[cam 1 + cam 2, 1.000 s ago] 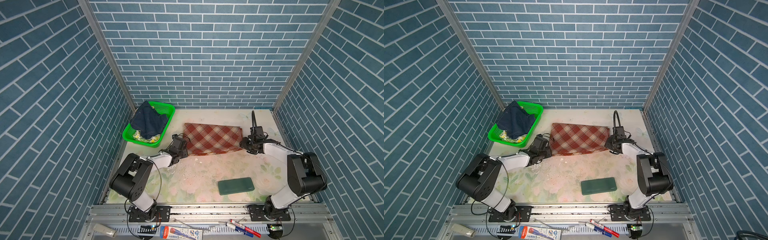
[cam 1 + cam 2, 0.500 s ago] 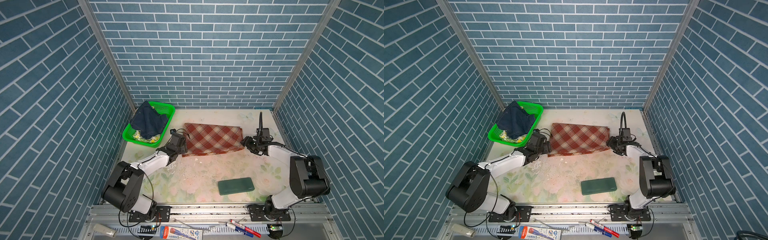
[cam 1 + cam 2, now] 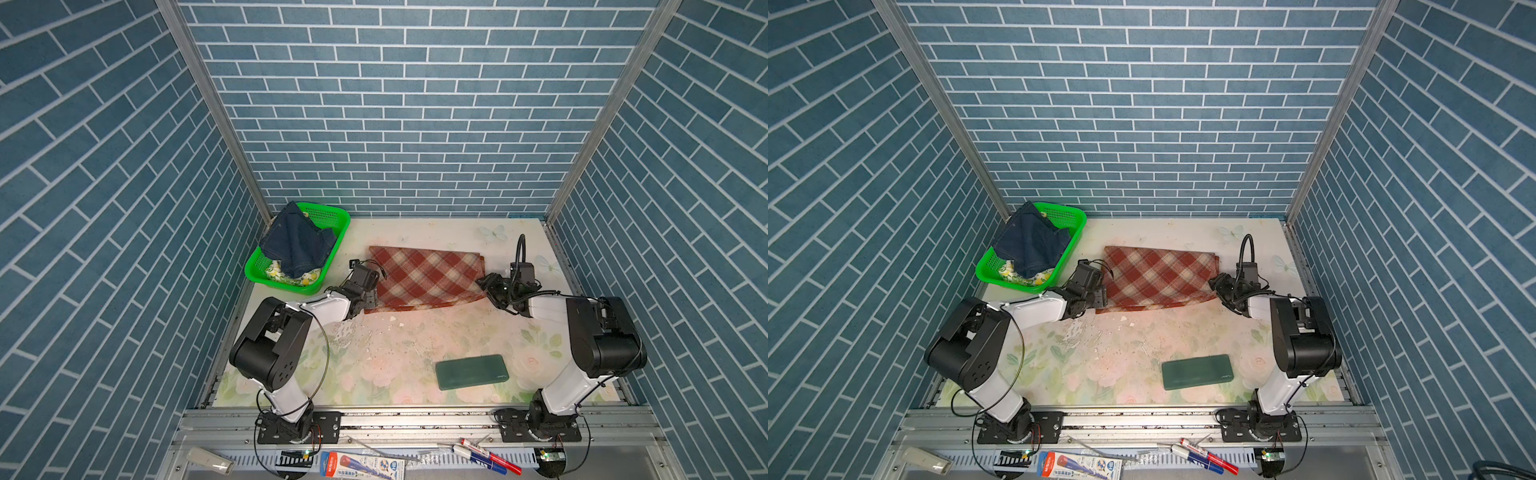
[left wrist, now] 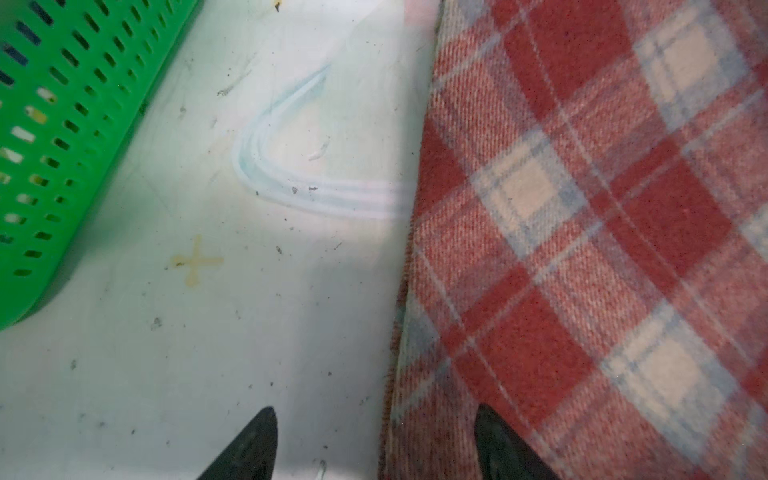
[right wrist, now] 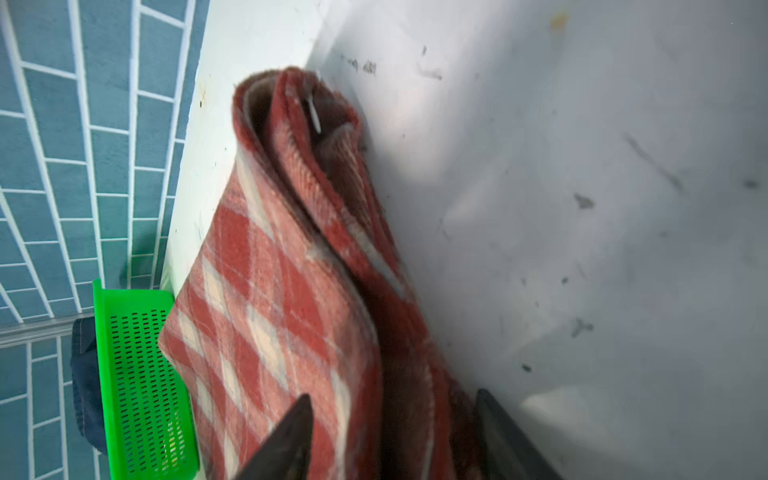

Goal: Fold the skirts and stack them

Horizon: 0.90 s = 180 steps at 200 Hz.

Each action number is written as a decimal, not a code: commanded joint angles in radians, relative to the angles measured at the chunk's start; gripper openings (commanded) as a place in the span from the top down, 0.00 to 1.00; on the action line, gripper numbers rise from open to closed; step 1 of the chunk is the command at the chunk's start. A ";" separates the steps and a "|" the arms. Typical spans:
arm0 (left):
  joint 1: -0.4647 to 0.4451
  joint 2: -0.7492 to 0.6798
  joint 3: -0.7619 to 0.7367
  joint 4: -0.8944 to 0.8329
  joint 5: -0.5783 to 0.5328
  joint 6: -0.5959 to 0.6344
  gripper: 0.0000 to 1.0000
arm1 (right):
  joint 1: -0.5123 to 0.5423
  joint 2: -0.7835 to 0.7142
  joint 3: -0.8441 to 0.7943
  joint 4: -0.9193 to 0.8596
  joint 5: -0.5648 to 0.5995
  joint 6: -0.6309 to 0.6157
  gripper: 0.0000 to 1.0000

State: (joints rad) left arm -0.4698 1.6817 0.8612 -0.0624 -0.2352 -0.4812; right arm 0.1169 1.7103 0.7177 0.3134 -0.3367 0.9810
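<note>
1. A green mesh basket (image 3: 332,216) stands at the far left corner of the table (image 3: 395,345), near the left end of the plaid skirt (image 3: 428,276).
2. In the basket, the denim skirt (image 3: 297,245) lies heaped on top and hangs over the far rim. The lemon-print skirt (image 3: 309,277) shows under it at the near end.
3. A dark green slab (image 3: 471,371) lies flat on the near right part of the table, well apart from the plaid skirt and from both grippers.
4. The plaid skirt lies folded into a long band at the far middle of the table, between the two grippers.
5. The left gripper (image 4: 374,440) is at the skirt's near left corner. Its jaws stand wide apart, one fingertip over bare table and one over the cloth, and they hold nothing.
6. The right gripper (image 5: 390,432) is at the skirt's near right corner. Its jaws stand apart with the thick folded edge between them; whether they press on it I cannot tell.
7. The table has a pale cover with a faded flower print. It is scuffed, and small white flakes lie just before the skirt's near edge.
8. Blue brick-pattern walls (image 3: 395,124) close three sides. A metal rail (image 3: 415,419) runs along the front, with markers (image 3: 490,455) below it.
</note>
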 commanded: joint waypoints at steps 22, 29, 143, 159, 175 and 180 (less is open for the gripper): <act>0.012 0.033 0.054 -0.034 0.006 0.012 0.25 | -0.004 0.081 -0.025 0.005 -0.003 0.040 0.93; 0.019 0.040 0.059 -0.034 0.012 0.011 0.25 | -0.004 0.081 -0.024 -0.002 0.003 0.025 1.00; 0.048 0.227 0.161 0.010 0.133 -0.015 0.33 | -0.010 -0.139 0.017 -0.341 0.206 -0.269 1.00; 0.048 0.251 0.164 0.038 0.169 -0.022 0.36 | -0.010 -0.169 0.037 -0.382 0.227 -0.306 1.00; 0.048 0.269 0.162 0.069 0.210 -0.030 0.39 | -0.010 -0.192 0.063 -0.426 0.243 -0.342 1.00; 0.046 0.275 0.160 0.078 0.223 -0.033 0.41 | -0.010 -0.199 0.071 -0.436 0.243 -0.354 1.00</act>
State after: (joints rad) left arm -0.4282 1.8938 1.0378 0.0158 -0.1169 -0.4881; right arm 0.1120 1.5600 0.7311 -0.0044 -0.1677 0.7311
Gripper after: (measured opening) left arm 0.618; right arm 0.090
